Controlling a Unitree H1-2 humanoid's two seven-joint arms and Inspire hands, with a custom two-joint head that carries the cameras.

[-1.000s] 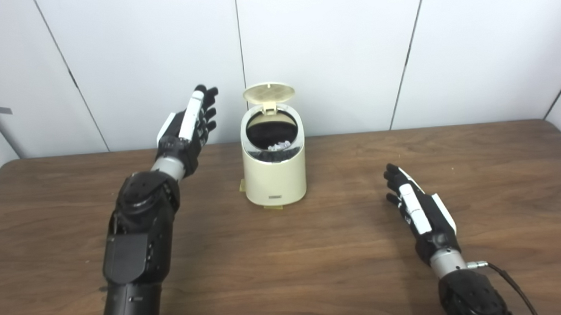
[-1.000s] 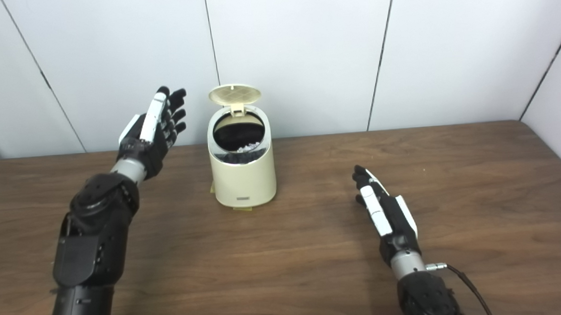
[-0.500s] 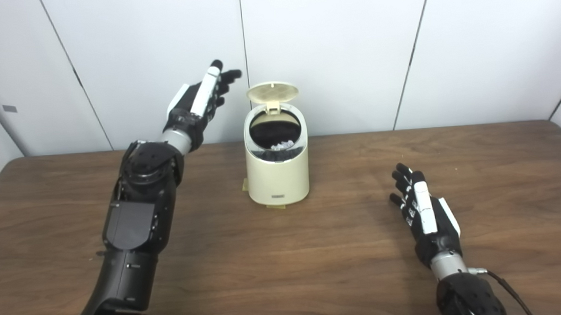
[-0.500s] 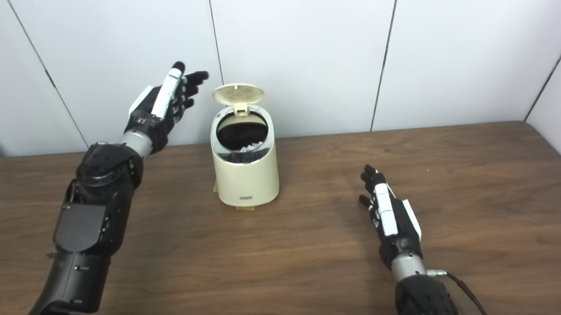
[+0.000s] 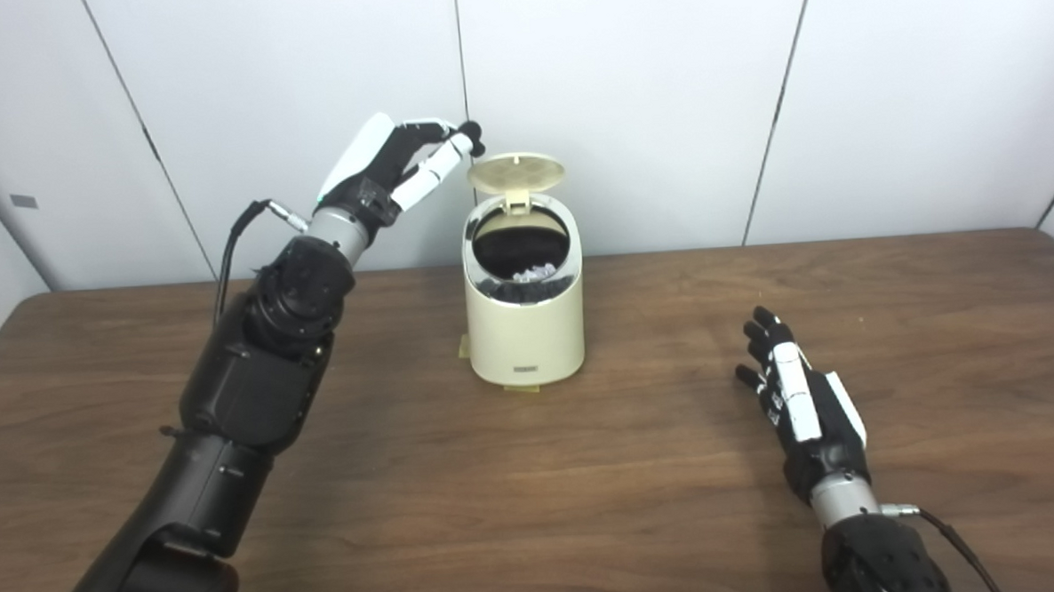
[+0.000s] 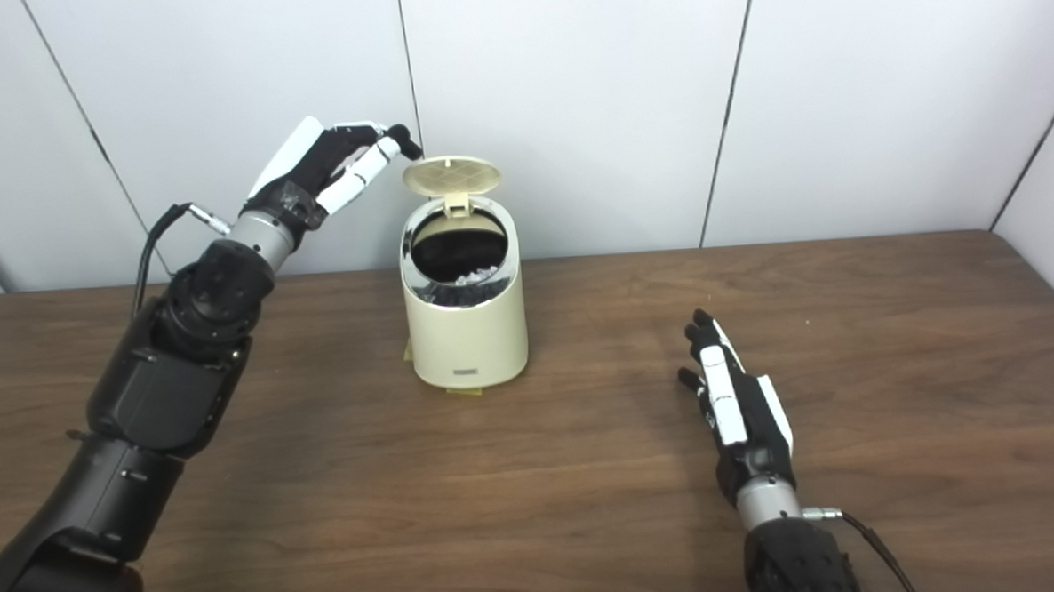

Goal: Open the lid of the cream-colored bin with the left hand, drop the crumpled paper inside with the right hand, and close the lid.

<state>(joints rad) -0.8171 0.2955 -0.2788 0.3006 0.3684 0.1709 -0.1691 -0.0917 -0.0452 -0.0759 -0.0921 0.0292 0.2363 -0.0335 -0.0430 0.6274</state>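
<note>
Over the last 1 s the left hand (image 5: 394, 162) has moved sideways from beside the cream-colored bin (image 5: 525, 332) to a spot above and just left of the raised lid (image 5: 516, 170), turning palm-down with its fingers (image 5: 437, 165) curling toward the lid's edge. They are loosely bent, hold nothing, and I cannot tell whether the tips touch the lid. The right hand (image 5: 802, 408) has drawn back slightly toward the robot and lies low over the worktop (image 5: 678, 503), fingers spread and empty.

The crumpled paper (image 5: 528, 272) sits inside the open bin, so closing the lid is likely what remains. Risks: a push from the side instead of from above could tip or slide the bin, or the fingertips could slip off the thin lid edge, leaving it standing open.
</note>
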